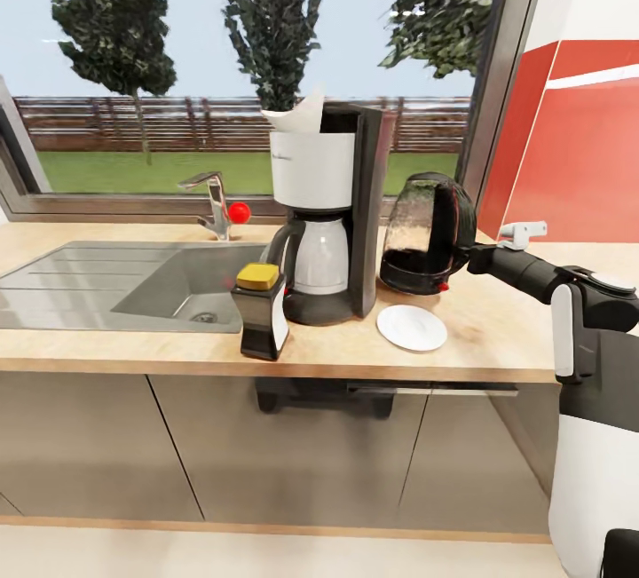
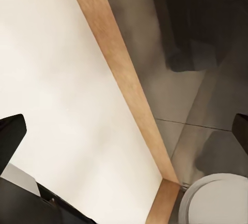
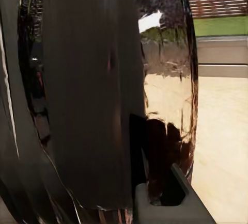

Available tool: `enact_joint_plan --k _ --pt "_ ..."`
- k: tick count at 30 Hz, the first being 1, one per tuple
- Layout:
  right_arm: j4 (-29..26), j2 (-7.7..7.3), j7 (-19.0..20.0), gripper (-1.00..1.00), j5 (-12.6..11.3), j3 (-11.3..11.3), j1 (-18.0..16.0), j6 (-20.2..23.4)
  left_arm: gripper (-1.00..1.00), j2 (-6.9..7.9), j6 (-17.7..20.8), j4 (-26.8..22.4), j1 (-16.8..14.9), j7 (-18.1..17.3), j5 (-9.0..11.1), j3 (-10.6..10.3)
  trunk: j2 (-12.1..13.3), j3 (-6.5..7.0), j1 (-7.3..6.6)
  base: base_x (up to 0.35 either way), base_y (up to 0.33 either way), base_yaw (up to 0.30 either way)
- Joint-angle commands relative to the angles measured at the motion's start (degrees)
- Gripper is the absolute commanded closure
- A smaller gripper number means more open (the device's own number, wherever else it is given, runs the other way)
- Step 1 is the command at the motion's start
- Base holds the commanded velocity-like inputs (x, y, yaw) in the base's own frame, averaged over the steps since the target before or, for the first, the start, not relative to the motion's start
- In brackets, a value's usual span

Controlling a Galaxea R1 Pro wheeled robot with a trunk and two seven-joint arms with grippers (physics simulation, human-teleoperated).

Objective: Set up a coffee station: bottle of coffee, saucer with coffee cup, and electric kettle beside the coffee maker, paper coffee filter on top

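Observation:
The coffee maker (image 1: pixel 327 205) stands on the kitchen countertop (image 1: pixel 501 338) beside the sink, and the paper coffee filter (image 1: pixel 297 114) pokes up from its top. The bottle of coffee (image 1: pixel 262 312) stands in front of it near the counter edge. The saucer (image 1: pixel 411 328) lies bare to the right front. Right of the coffee maker the electric kettle (image 1: pixel 424 236) rests on the counter, with my right gripper (image 1: pixel 465 253) shut on its handle (image 3: pixel 93 95). One finger (image 3: pixel 173 201) shows beside that handle. My left gripper (image 2: pixel 124 133) hangs open over the floor. The coffee cup is out of view.
A steel sink (image 1: pixel 106 285) and a tap (image 1: pixel 213 203) with a red knob (image 1: pixel 238 211) lie left of the coffee maker. A window frame (image 1: pixel 497 90) and a red wall (image 1: pixel 586 152) close the right side. Grey-beige cabinets (image 1: pixel 293 454) run below, above a wooden plinth (image 2: pixel 124 79).

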Motion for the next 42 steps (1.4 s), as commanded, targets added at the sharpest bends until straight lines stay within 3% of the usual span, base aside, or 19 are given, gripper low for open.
enact_joint_plan --k 1,20,42 --pt "-0.05 0.01 0.24 1.0 -0.33 -0.08 -0.06 0.4 -1.0 -0.01 -0.1 -0.11 0.03 -0.04 0.18 -0.2 -0.02 -0.04 0.0 0.0 0.0 0.0" --pt "-0.07 0.01 0.31 1.0 -0.33 -0.16 -0.08 0.4 -1.0 0.0 -0.08 -0.13 0.03 -0.03 0.18 -0.2 -0.02 -0.04 0.0 0.055 0.0 0.0" --pt "-0.1 0.01 0.3 1.0 -0.33 -0.17 -0.06 0.4 -1.0 -0.02 -0.08 -0.14 0.03 -0.03 0.18 -0.2 -4.44 -2.02 2.41 0.0 0.0 0.0"
